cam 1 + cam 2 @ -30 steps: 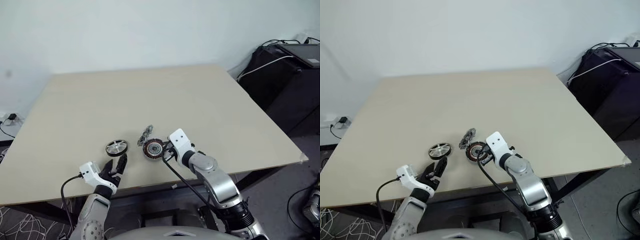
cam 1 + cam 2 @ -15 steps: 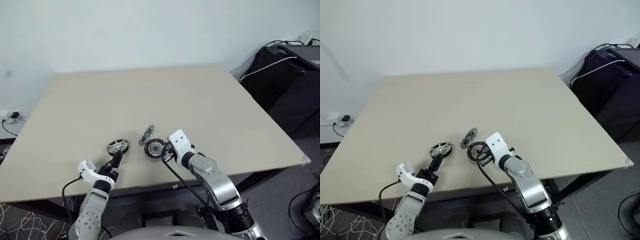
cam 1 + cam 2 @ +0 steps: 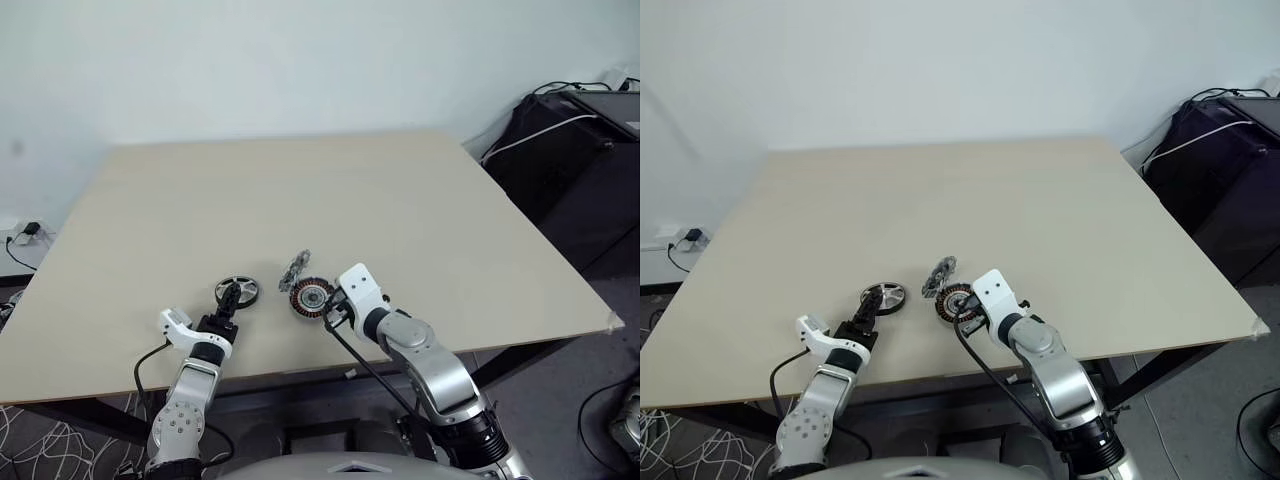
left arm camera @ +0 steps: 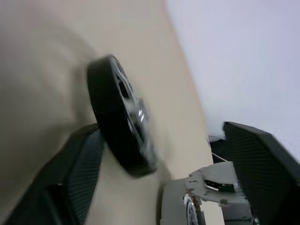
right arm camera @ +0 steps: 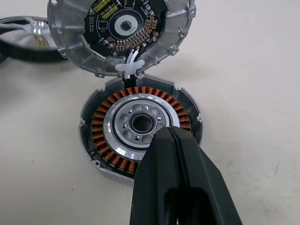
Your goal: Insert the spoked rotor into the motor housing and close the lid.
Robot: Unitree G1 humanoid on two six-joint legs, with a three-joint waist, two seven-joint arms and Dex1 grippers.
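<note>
Left gripper [image 3: 233, 297]: near edge of table [image 3: 400, 200], jaws parted around rotor [image 3: 237, 290], one finger each side of its rim, not yet clamped.

Right gripper [image 5: 171, 140]: clenched, empty, tips over housing [image 5: 139, 127], at 3 o'clock from rotor.

Lid [image 5: 122, 33]: open, tethered, at 12 o'clock of housing.

Rotor: likely stiff, smooth metal, slippery; grip across rim.

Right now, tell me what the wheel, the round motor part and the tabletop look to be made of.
The wheel: bright silvery spokes, likely metal, inside a dark matte rim that could be rubber or plastic. The round motor part: a ring of shiny orange coils, apparently copper wire, around a smooth silver metal centre in a grey cast-looking shell. The tabletop: pale beige, matte and even, probably laminate or wood board.
</note>
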